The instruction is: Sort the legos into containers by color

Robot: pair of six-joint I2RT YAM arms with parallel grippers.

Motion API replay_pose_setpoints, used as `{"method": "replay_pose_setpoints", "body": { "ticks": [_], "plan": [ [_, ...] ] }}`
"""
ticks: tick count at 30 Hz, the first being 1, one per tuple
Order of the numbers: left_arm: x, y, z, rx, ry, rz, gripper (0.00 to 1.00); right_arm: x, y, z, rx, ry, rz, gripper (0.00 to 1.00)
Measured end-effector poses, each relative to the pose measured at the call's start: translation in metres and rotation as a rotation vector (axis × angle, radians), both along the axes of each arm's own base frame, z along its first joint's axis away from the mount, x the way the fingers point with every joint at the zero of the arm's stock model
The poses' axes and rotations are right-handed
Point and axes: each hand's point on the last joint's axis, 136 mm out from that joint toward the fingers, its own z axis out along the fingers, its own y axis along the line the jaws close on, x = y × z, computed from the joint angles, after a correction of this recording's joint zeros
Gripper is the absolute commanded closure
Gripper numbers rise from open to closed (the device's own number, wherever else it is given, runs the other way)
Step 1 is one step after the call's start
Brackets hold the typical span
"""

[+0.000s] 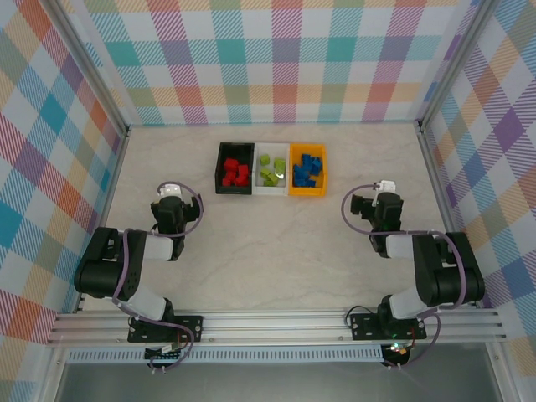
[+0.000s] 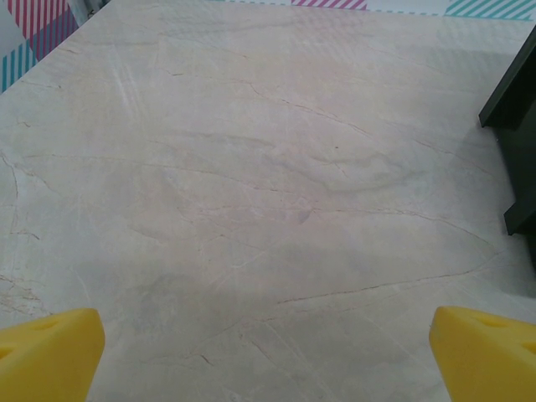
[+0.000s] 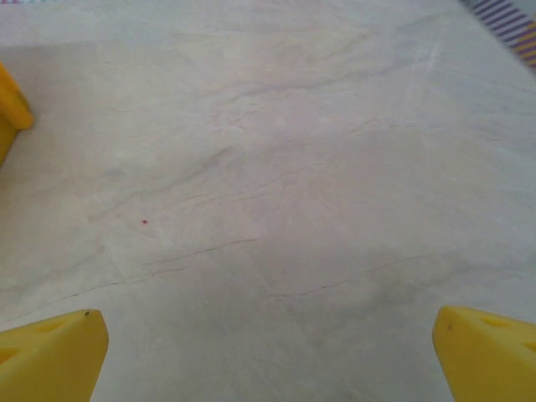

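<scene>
legos (image 1: 270, 174) by color inside three containers (image 1: 271, 192)

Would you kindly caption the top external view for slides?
Red plastic bricks in black bin, lime green bricks in white bin, blue bricks in orange bin; left gripper, right gripper open.

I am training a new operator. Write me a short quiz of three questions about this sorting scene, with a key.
1. True or false: the blue legos lie in the orange bin.
2. The middle bin of the row is: A) black B) white C) orange.
3. Fill in: the left tool and the right tool are both ___ and hold nothing.

Key: 1 true; 2 B; 3 open.
</scene>
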Motion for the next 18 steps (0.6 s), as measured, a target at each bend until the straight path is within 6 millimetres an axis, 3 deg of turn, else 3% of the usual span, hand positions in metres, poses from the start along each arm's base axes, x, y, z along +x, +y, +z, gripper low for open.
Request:
{"method": "replay_pose_setpoints", "body": {
  "ticks": [18],
  "plan": [
    [0.000,0.000,0.000,0.000,0.000,0.000,0.00,0.009,0.001,0.010,0.019,-0.070,0.020,0.00]
  ]
}}
